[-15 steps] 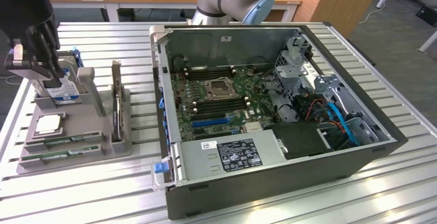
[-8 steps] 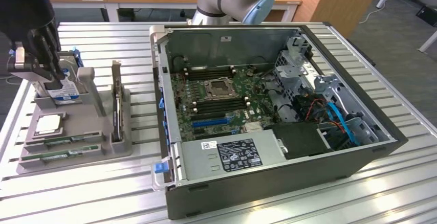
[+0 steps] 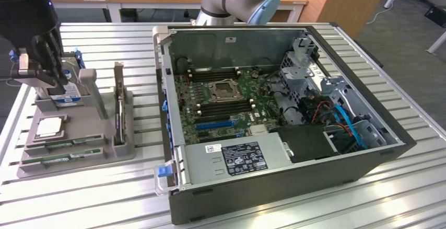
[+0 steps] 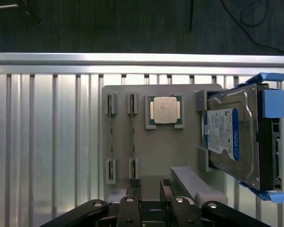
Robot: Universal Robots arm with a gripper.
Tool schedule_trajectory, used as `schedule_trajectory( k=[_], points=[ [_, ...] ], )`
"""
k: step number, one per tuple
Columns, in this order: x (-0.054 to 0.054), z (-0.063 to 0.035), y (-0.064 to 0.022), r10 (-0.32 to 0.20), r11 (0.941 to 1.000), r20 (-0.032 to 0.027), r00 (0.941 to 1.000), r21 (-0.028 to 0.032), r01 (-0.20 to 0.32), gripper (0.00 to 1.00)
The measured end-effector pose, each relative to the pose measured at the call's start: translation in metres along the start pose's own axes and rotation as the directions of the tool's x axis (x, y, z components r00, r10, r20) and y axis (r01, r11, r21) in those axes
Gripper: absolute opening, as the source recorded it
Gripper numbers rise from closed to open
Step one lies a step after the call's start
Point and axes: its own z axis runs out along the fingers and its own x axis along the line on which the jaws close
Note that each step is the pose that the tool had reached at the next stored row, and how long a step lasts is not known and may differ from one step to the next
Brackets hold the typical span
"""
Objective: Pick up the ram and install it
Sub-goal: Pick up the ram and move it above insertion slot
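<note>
The jaws of the gripper (image 4: 150, 185) stand released with nothing between them, hanging above the grey holder (image 4: 173, 156) on the slatted worktop (image 3: 83, 197). The ram (image 4: 132, 137) stands on edge in a slot of that holder, beside the processor (image 4: 164, 110), with a second stick (image 4: 111, 137) in the next slot towards the holder's outer edge. The step in hand looks like the approach to the pick. To do it well, I judge the jaws should be centred over the one stick near its middle and kept square to its length, so neither jaw catches the neighbouring stick or the slot posts at the holder's ends. The lift should then be straight up out of the slot. Both sticks show mostly edge-on, so chips and label cannot be made out. The jaw tips are in view near the wrist view's bottom edge. In the exterior view the gripper hides part of the hard drive (image 4: 227, 137) at the holder's far end. Inside the open computer case (image 3: 279, 187), whether the memory slots' latches are open cannot be told.
</note>
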Motion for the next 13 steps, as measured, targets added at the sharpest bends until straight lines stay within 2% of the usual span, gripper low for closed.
schedule_trajectory(
  k=[13],
  points=[
    [0.0, 0.015, -0.0005, -0.003, 1.0, -0.0002, 1.0, -0.0002, 0.003, 0.3]
  ],
)
